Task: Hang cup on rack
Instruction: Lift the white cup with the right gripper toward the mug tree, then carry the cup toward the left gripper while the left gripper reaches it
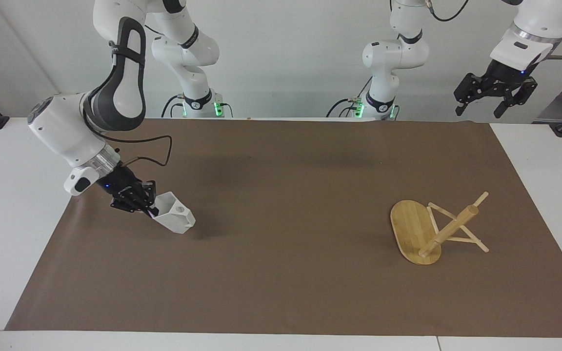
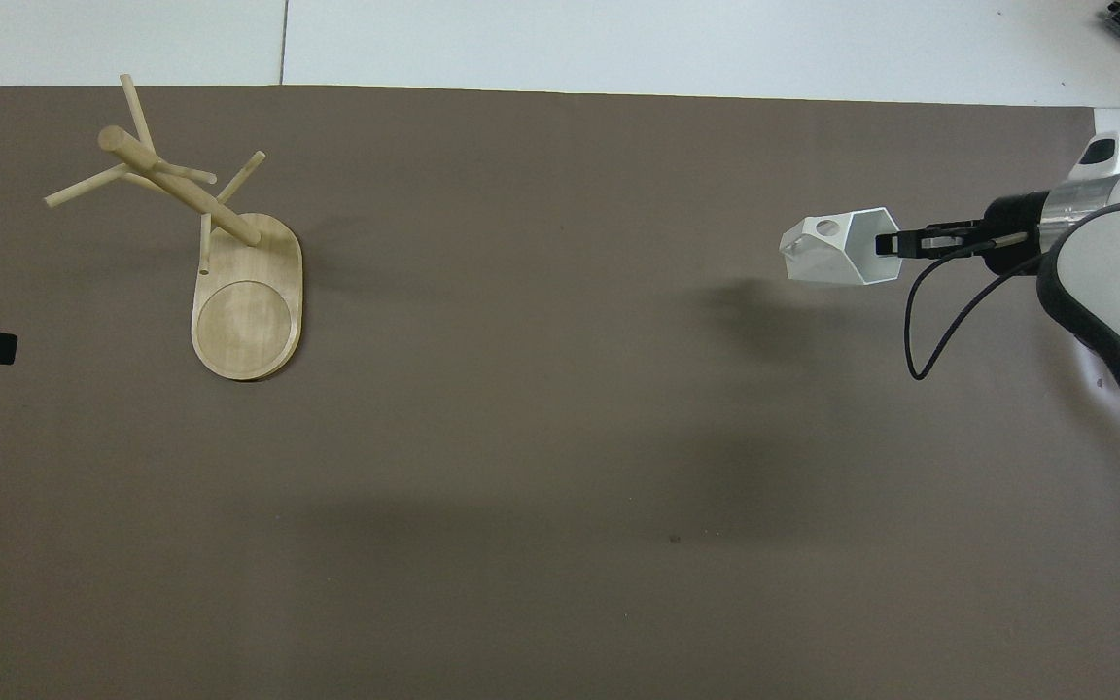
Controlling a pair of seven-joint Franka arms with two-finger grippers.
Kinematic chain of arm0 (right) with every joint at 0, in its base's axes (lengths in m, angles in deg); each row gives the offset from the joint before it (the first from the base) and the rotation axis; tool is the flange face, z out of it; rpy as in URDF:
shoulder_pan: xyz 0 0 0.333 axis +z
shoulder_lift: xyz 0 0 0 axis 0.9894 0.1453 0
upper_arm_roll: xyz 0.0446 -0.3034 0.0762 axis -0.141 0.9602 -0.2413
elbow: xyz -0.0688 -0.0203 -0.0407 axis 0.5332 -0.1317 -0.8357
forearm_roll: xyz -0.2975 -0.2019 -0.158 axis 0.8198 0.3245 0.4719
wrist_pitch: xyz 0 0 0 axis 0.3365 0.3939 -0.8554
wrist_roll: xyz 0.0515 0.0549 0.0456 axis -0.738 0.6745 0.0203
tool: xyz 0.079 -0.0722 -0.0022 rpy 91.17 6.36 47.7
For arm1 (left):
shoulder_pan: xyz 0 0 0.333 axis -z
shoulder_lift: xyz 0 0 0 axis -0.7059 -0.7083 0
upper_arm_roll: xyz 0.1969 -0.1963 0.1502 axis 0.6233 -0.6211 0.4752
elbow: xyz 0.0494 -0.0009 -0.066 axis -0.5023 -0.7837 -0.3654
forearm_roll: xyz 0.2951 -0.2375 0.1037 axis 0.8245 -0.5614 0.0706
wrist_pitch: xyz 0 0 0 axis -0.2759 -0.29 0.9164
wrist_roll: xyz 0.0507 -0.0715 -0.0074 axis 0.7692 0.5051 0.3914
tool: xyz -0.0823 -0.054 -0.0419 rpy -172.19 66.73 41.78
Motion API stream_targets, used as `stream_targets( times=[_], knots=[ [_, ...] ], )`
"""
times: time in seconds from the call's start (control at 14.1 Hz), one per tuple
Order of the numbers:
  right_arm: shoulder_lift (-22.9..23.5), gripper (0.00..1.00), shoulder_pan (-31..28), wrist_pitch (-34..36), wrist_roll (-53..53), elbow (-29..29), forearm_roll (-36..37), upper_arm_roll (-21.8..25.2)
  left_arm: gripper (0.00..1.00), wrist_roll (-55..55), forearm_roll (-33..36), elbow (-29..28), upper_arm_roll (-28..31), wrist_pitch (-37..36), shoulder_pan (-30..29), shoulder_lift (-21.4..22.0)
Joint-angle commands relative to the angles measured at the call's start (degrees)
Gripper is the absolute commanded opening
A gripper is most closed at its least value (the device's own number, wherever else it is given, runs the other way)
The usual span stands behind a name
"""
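Facing cam: high, across the tabletop (image 1: 281, 336), looks back at both arm bases, wide and far off. Overhead cam: above robots' end, aimed fwd and steeply down, closer in. Both share the brown mat (image 1: 286, 185), rack (image 1: 432, 229) and cup (image 1: 173, 218), half a turn apart.

A flat white table (image 1: 8, 234) fills most of both frames, largely covered by a matte brown rectangular paper mat (image 1: 281, 195). Along the top of the facing view runs a plain white wall (image 1: 286, 48), evenly lit, soft shadows falling on the mat.
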Motion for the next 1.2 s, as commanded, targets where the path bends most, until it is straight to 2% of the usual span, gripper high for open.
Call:
stream_targets(
  times=[0.0, 0.14, 0.28, 0.71, 0.92, 1.13],
  knots=[
    [-1.46, 0.0, -0.5, 1.34, 1.22, -0.32, -4.83, -3.39, 1.0, 0.11, -1.41, -2.13, -0.35, 2.0, -0.87, 1.37],
    [-1.55, 0.0, -0.41, 1.26, 1.22, -0.32, -9.04, -5.94, 1.0, -0.85, -1.85, -2.65, -0.52, 2.53, -0.25, 1.19],
    [-1.55, 0.0, -0.32, 1.08, 1.22, -0.32, -13.7, -8.15, 1.0, -4.96, -6.13, -2.92, -0.44, 2.7, -0.6, 0.84],
    [-1.64, 0.0, 3.19, 1.34, 0.96, -0.06, -22.41, -10.08, 1.0, -33.07, -7.56, -6.43, -0.35, 8.14, -0.34, 0.93],
    [-2.08, 0.0, 3.11, 1.26, 0.87, -0.06, -26.46, -12.45, 1.0, -44.5, -8.0, -10.81, -0.52, 11.57, 0.01, 2.5],
    [-2.16, 0.0, 3.11, 1.17, 0.87, -0.06, -27.7, -14.91, 1.0, -51.11, -13.79, -13.11, -0.44, 13.24, -0.34, 2.95]
  ],
)
